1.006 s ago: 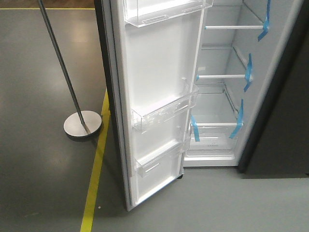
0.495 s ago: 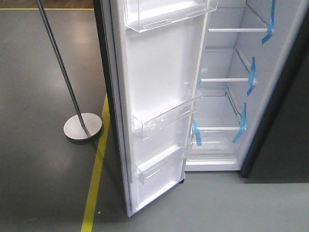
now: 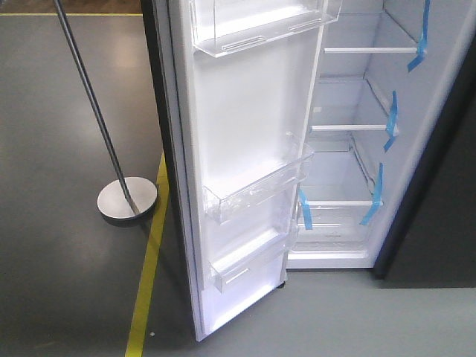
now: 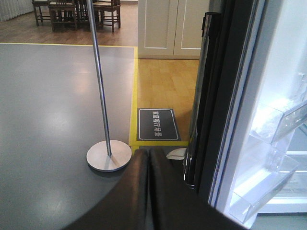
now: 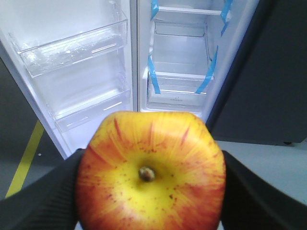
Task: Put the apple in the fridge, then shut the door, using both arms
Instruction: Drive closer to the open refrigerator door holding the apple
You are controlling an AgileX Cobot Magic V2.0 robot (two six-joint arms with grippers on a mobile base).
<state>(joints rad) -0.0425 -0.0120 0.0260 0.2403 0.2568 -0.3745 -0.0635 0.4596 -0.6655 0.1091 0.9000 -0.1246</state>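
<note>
The apple (image 5: 151,172), red with a yellow patch round its stem, fills the lower half of the right wrist view, clamped between the black fingers (image 5: 43,201) of my right gripper (image 5: 149,184). Beyond it the fridge (image 5: 180,72) stands with its white interior and blue-taped shelves showing. The door (image 3: 245,149) is swung wide open, its clear bins facing me. In the left wrist view my left gripper (image 4: 149,160) is shut with nothing in it, just left of the door's dark outer edge (image 4: 218,91). Neither gripper shows in the front view.
A metal pole on a round base (image 3: 128,197) stands on the grey floor left of the door. Yellow floor tape (image 3: 149,260) runs beside it. A dark cabinet (image 3: 439,208) flanks the fridge on the right. A black floor sign (image 4: 157,123) lies behind the pole.
The front view has shifted slightly: the fridge and door sit a little lower and further right in frame, and appear nearer. The door stays open.
</note>
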